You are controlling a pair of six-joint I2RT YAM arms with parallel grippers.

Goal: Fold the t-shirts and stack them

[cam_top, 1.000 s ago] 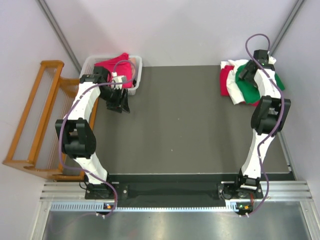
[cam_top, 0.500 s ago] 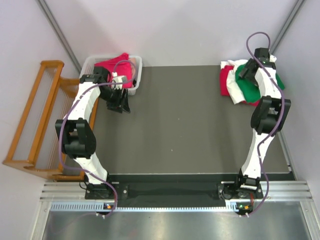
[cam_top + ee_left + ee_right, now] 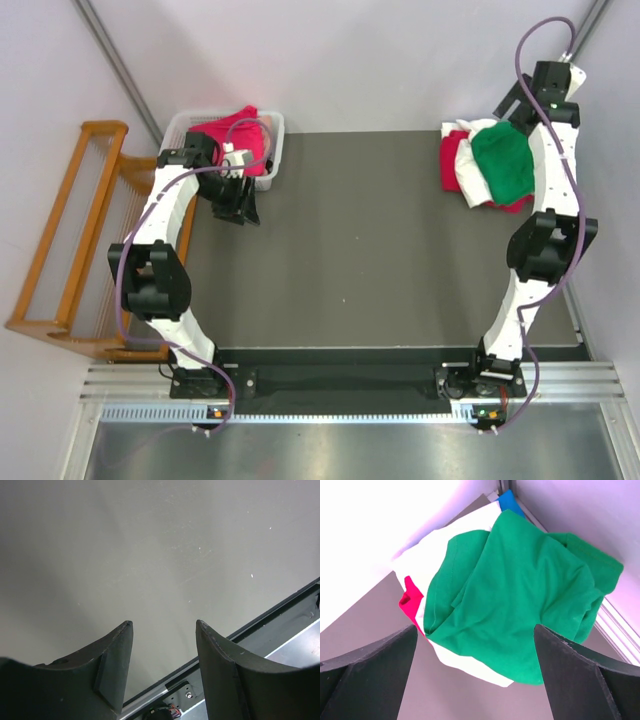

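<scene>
T-shirts: a green one (image 3: 503, 160) lies rumpled on top of a white one (image 3: 466, 172), with red cloth (image 3: 449, 160) showing under both. This heap sits at the far right corner of the table (image 3: 360, 240). A crimson one (image 3: 236, 133) is bunched in the basket (image 3: 276, 150) at the table's far left corner.
Why the heap sits there: it looks like the stack in progress, kept at a corner so the table's middle stays free for folding. The green top is creased, not flat, so the stack looks loose.
Why the crimson one sits there: it is probably still waiting its turn, unfolded.
Right gripper (image 3: 475, 628): hangs above the heap at the table's far right corner. Its jaws are spread wide and hold nothing.
Left gripper (image 3: 162, 627): hangs over the table's far left part, just beside the basket. Its jaws are partly apart with bare table between them and grip nothing. It is likely placed there to reach the crimson shirt.
Rack (image 3: 70, 240): stands off the table's left edge and looks unused.
Hard to tell: how many red shirts lie under the white one, and whether more shirts lie under the crimson one.
Cut off: the right arm covers the heap's right edge in the top view.
Unclear: a blue scrap (image 3: 509, 500) shows behind the heap, at the table's far edge. I cannot say what it is.
</scene>
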